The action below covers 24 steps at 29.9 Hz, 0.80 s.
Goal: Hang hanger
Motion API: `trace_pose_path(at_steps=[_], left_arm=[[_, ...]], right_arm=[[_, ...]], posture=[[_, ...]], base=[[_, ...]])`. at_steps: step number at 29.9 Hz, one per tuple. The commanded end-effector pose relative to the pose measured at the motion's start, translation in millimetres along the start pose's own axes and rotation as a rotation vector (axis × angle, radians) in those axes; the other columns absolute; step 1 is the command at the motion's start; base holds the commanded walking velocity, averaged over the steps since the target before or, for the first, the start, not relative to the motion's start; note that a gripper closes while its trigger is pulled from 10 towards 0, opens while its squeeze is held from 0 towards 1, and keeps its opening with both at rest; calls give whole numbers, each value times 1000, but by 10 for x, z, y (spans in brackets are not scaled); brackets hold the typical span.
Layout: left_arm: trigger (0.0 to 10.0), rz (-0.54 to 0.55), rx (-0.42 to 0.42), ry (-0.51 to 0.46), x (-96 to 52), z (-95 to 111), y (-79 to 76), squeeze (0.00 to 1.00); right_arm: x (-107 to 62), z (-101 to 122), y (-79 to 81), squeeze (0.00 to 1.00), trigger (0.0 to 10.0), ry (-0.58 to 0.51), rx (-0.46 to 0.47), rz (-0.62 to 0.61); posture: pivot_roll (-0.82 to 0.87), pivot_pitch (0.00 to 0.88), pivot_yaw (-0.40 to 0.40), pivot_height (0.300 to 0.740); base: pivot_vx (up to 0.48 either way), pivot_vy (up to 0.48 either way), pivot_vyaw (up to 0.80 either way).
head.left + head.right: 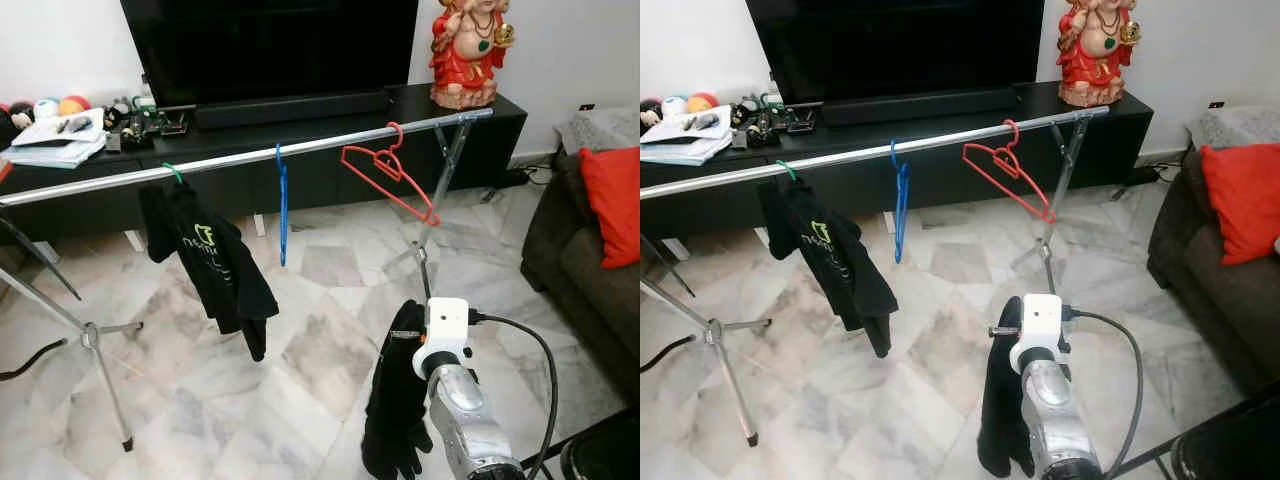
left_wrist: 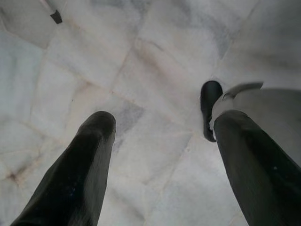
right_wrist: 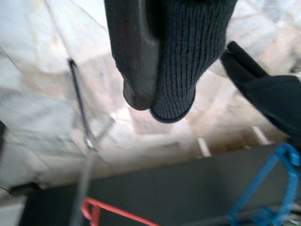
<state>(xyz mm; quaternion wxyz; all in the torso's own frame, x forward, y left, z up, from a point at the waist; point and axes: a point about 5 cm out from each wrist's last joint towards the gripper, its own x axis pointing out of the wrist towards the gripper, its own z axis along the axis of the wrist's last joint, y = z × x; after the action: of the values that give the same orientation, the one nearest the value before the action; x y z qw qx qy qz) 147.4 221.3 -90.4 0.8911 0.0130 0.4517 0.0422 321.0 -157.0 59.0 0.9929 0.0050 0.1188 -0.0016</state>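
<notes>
A long silver rail (image 1: 250, 155) runs across the room on tripod stands. On it hang a green hanger (image 1: 174, 172) carrying a black shirt (image 1: 215, 265), a bare blue hanger (image 1: 283, 205) and a bare red hanger (image 1: 390, 175), which sits tilted near the rail's right end. Low in front of the rail, my right gripper (image 3: 157, 101) is shut on a black knit cloth (image 1: 395, 410) that droops beside the silver arm. The cloth wraps one finger. My left gripper (image 2: 162, 122) hangs open over the marble floor, nothing between its fingers.
A black TV console (image 1: 300, 130) with a red statue (image 1: 468, 50) and papers (image 1: 55, 140) stands behind the rail. A dark sofa with a red cushion (image 1: 612, 200) is at the right. The left tripod's legs (image 1: 95, 340) spread over the floor.
</notes>
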Motion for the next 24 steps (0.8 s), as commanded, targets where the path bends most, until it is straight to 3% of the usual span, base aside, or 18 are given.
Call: trace_pose_path(at_steps=[1,3,4,6,7,8,11,12,16,24], left_arm=[[10000,39,-28,-33,-22,47,193,0],[10000,67,-17,-158,-18,298,330,0],[10000,67,-17,-158,-18,298,330,0],[10000,64,-8,-414,-43,813,411,0],[10000,64,-8,-414,-43,813,411,0],[10000,53,-7,-525,-81,1029,407,0],[10000,34,20,-679,-186,1334,346,0],[10000,20,36,-765,-285,1467,279,0],[10000,6,44,-847,-439,1495,167,0],[10000,-17,41,-841,-494,1421,56,0]], right_arm=[[11,26,1,0,10000,-23,10,-5],[-8,-82,-35,0,10000,11,3,-16],[-8,-82,-35,0,10000,11,3,-16],[-39,-194,-76,0,10000,42,8,-32],[-39,-194,-76,0,10000,42,8,-32],[-48,-234,-97,0,10000,53,8,-38],[-67,-310,-128,0,10000,75,16,-49],[-83,-355,-156,0,10000,83,21,-60],[-100,-388,-193,0,10000,84,26,-72],[-97,-375,-213,0,10000,61,32,-77]], posture=[[8,84,58,740],[16,80,54,740],[16,80,54,740],[13,76,51,740],[13,76,51,740],[15,75,50,740],[17,70,51,740],[11,64,53,740],[4,60,53,740],[9,49,46,740]], base=[[0,0,0],[0,0,0],[0,0,0],[0,0,0],[0,0,0],[0,0,0],[0,0,0],[0,0,0],[0,0,0],[0,0,0]])
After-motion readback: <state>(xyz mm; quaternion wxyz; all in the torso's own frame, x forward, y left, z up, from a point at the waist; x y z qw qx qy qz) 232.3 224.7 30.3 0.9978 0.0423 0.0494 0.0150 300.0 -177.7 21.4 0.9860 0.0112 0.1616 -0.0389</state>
